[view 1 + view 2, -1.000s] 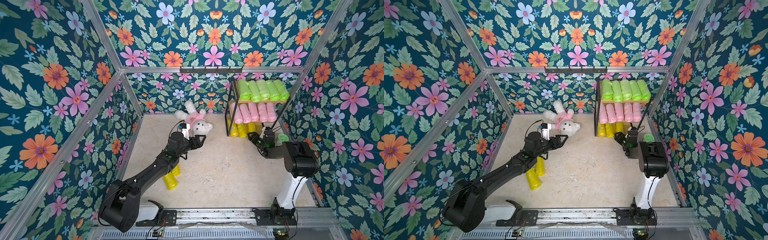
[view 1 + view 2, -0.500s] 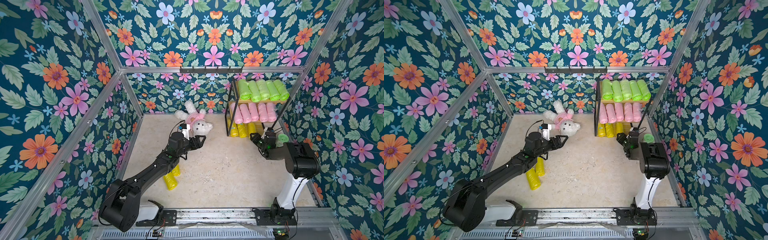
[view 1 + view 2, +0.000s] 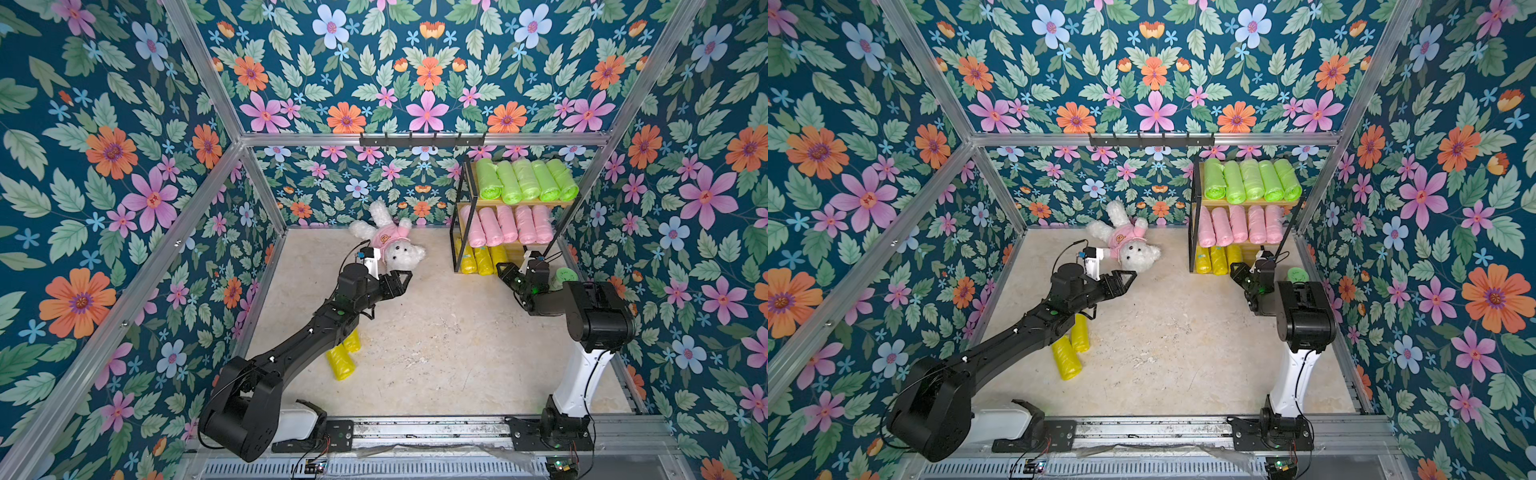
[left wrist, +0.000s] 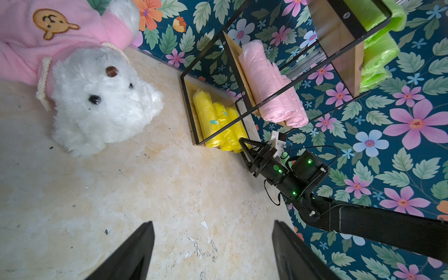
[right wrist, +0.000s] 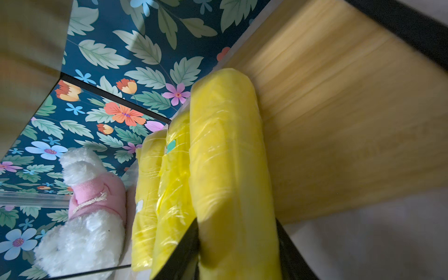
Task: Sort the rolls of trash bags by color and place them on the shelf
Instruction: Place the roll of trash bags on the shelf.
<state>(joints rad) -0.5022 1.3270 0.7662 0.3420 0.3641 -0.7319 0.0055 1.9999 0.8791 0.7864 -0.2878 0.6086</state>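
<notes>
Five lime green crinkly plastic rolls (image 3: 527, 181), five pale pink rolls (image 3: 509, 224) and five yellow rolls (image 3: 482, 259), three shelved and two on the floor (image 3: 436, 353): fifteen together. One three-tier wooden shelf (image 4: 337, 41), one white plush bear (image 3: 390, 245), one pale-green lidded jar (image 3: 564, 277).

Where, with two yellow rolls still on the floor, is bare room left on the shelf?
On the bottom board, bare wood beside the yellow roll in the right gripper. Above it, green rolls and pink rolls lie packed five across.

Bottom shelf board (image 5: 339, 116) free beside yellow rolls (image 5: 228, 157), floor (image 3: 449, 332) open, plush bear (image 3: 401, 253) seemingly near left end effector (image 4: 212, 230)
</notes>
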